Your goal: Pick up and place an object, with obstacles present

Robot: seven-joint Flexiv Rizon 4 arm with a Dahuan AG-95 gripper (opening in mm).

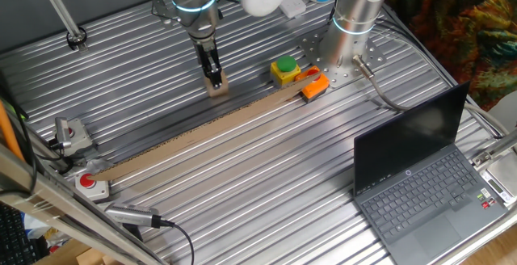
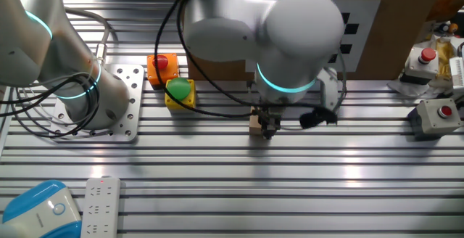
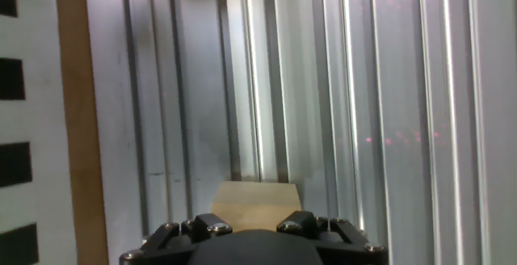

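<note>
Right now my tool (image 1: 214, 79) sits low over the small tan-brown cube-like block (image 1: 216, 90); fingers seem to straddle it, but I cannot tell whether they are clamped or merely close. That block rests on the ribbed aluminium bench (image 1: 242, 184), just on the far side of the long, low tan cardboard-like strip (image 1: 202, 136). I judge it light, stiff and slightly grippy, best pinched on two flat opposite faces, mid-height, then lifted clear before crossing the strip.
</note>
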